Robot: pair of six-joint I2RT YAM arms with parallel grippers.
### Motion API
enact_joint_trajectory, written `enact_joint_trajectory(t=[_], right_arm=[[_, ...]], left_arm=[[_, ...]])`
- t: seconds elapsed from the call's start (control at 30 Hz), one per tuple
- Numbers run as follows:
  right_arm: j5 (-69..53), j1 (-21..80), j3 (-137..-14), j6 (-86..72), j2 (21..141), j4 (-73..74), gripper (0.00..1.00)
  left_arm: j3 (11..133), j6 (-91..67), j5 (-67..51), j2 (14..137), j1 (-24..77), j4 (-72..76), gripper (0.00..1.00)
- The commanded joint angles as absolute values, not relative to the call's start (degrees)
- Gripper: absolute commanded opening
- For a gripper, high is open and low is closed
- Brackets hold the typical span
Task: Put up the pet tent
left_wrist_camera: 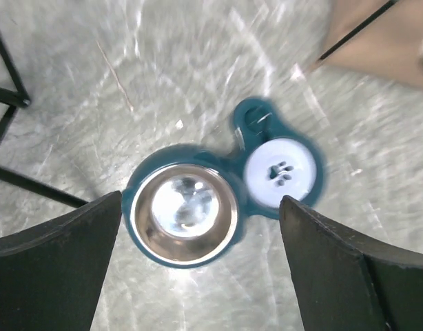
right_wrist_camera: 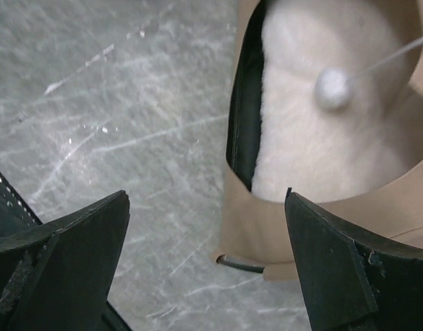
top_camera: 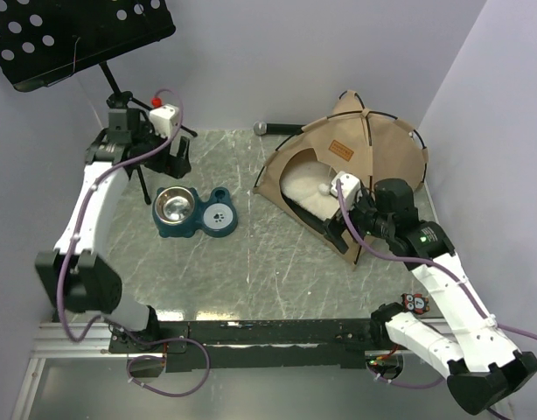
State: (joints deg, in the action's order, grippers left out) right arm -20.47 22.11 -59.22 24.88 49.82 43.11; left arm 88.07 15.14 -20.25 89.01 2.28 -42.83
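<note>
Pet tent (top_camera: 373, 149) stands erected at the far right of the table (top_camera: 251, 262), its arched doorway facing the middle. We see the right arm bent low, its gripper (top_camera: 337, 229) at the doorway's near edge with fingers spread wide and nothing between them. The left arm reaches up the left side, and its gripper (top_camera: 168, 162) hangs above the blue double bowl (top_camera: 196, 213), fingers likewise released and apart. That bowl holds an empty steel dish (left_wrist_camera: 184, 210) and a white paw-print disc (left_wrist_camera: 280, 172). Inside the tent lies a pale plush cushion (right_wrist_camera: 315, 138) with a white pom-pom (right_wrist_camera: 333, 88) over it. We cannot make out the right fingertips overhead against the dark base.
</note>
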Motion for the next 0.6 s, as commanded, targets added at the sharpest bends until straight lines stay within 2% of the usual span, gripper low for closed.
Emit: enact_joint_trajectory(t=[0.0,0.13,0.3,0.57], right_arm=[[-20.7,20.8,-57.2,23.6,47.2,44.2,1.0],[-22.7,18.6,-55.8,18.6,43.3,44.6,1.0],[-21.6,14.9,-48.5,11.5,32.0,39.5,1.0],[-21.6,9.9,-48.5,8.9,29.5,38.3,1.0]], left_arm=[[85.0,5.9,-22.2,79.8,2.2,-43.3,1.0],[76.0,1.5,-21.8,68.3,2.2,-38.3,1.0],[66.8,0.4,-18.6,58.3,2.6,-36.7,1.0],[63.5,2.3,-13.8,52.6,3.4,-35.4,1.0]])
